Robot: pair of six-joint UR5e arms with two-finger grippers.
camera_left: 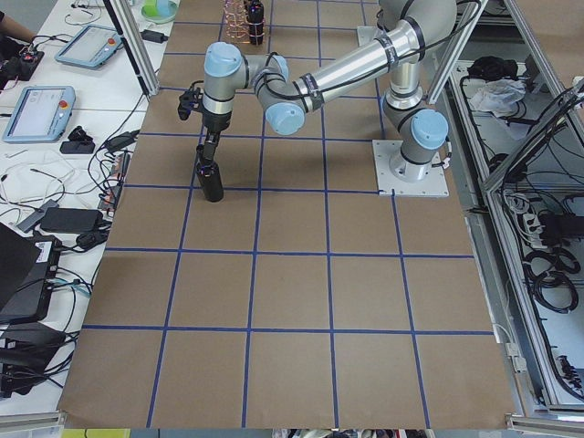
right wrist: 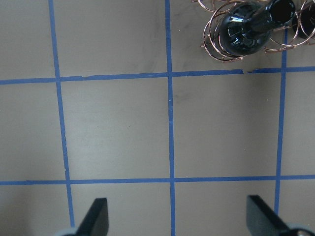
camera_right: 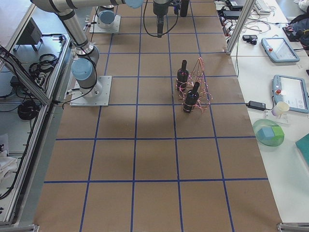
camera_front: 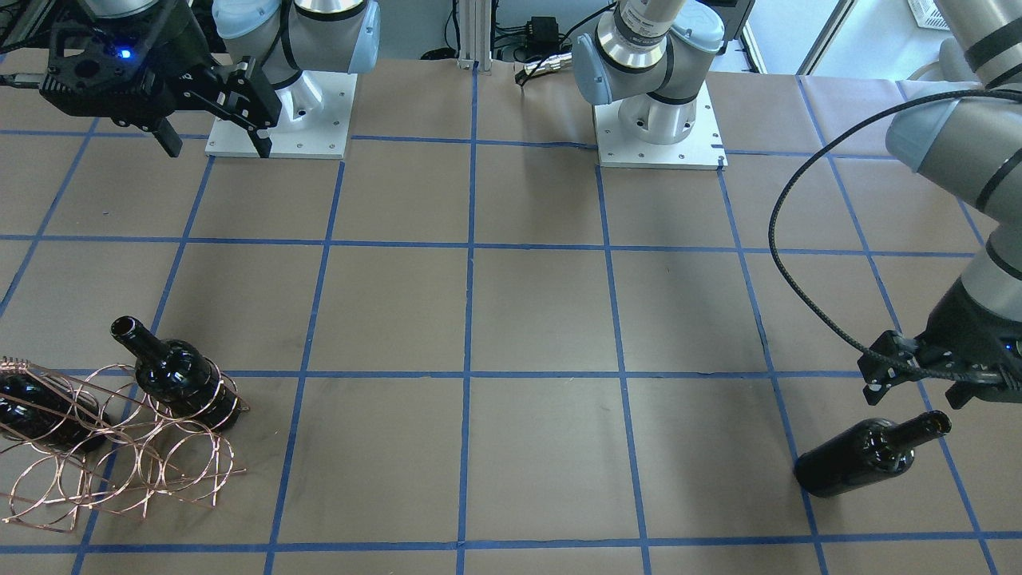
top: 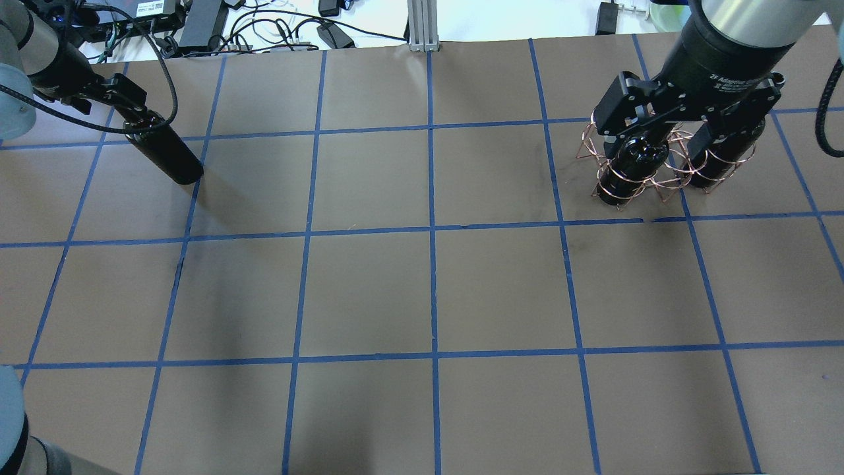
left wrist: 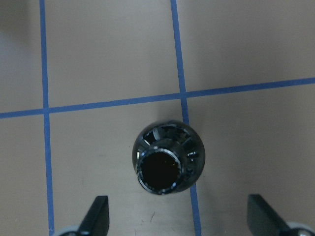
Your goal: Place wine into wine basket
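Left pincer [left wrist: 177, 198] spread above upright wine [left wrist: 167, 164] (glossy glass: likely heavy, slick, breakable), best gripped at narrow neck; right pincer [right wrist: 177, 199] spread too.

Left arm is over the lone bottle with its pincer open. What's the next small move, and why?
Probably lower the left pincer a little around the bottle's neck, then close. The wrist view shows the bottle upright on the table, its open mouth roughly between the two spread fingers. Neither finger touches it, so nothing is gripped yet.
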